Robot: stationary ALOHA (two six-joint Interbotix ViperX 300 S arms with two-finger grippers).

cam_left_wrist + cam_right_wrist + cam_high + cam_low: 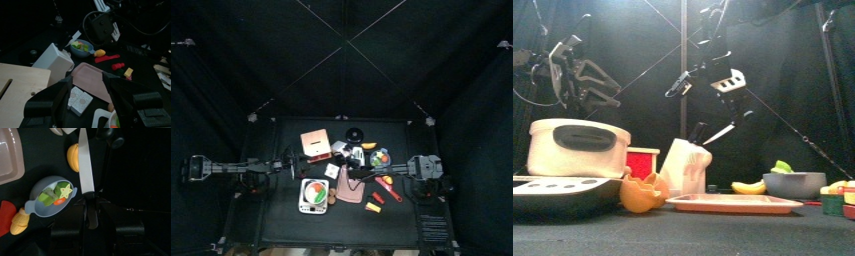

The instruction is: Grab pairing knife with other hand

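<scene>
The pairing knife (85, 163) has a slim silver blade and a dark handle. My right gripper (90, 208) is shut on the handle, and the blade points away from the wrist. It hangs above a grey bowl of toy vegetables (53, 198) and a banana (73, 155). In the top view the right gripper (401, 168) is at the table's right side. My left gripper (90, 82) is open and empty facing a pink tray (93, 75), at the table's left in the top view (289, 168). The two grippers are apart.
A white knife block (57, 60), a wooden board (20, 85) and a speckled sponge (80, 100) lie near the left gripper. Two red pieces (107, 58) (118, 65) and a yellow piece (128, 72) lie past the tray. A white appliance (577, 145) stands at the front left.
</scene>
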